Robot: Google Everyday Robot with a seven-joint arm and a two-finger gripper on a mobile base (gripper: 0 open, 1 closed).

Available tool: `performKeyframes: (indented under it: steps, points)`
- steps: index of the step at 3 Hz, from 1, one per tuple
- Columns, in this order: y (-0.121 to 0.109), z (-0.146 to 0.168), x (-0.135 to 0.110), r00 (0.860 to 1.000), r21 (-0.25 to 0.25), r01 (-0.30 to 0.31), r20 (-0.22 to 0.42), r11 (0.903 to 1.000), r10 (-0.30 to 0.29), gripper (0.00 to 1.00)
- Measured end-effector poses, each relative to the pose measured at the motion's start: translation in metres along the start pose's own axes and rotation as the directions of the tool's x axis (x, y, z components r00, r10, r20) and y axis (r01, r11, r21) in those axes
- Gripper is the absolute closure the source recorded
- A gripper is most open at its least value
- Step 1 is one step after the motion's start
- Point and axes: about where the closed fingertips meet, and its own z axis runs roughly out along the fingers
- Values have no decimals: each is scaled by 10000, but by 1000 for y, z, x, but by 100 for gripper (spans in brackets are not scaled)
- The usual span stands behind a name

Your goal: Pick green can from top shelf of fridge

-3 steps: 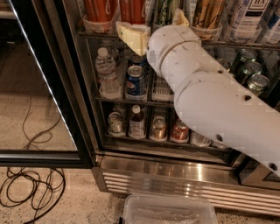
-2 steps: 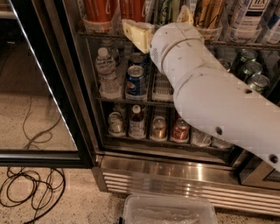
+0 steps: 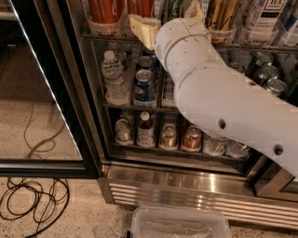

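The green can (image 3: 178, 8) stands on the top shelf (image 3: 109, 39) of the fridge (image 3: 186, 183), between orange-red cans (image 3: 106, 10) and a gold-brown can (image 3: 221, 14); only its lower part shows at the top edge. My gripper (image 3: 170, 18) is at the shelf front, open. One cream finger (image 3: 144, 29) is left of the can and the other (image 3: 195, 9) is right of it. My white arm (image 3: 223, 97) hides the can's base and much of the middle rack.
A water bottle (image 3: 113, 76) and a blue can (image 3: 145, 86) stand on the middle rack, with short cans and a small bottle (image 3: 145, 130) below. The open glass door's black frame (image 3: 70, 93) is at left. Cables (image 3: 32, 200) and a clear plastic bin (image 3: 179, 225) lie on the floor.
My gripper has barely moved; its fingers still stand on either side of the green can.
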Motion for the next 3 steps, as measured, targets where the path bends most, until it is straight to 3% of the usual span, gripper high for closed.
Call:
performKeyframes:
  steps: [3]
  points:
    - [-13,3,-3,9996,1221,268,-134,9922,-254,22]
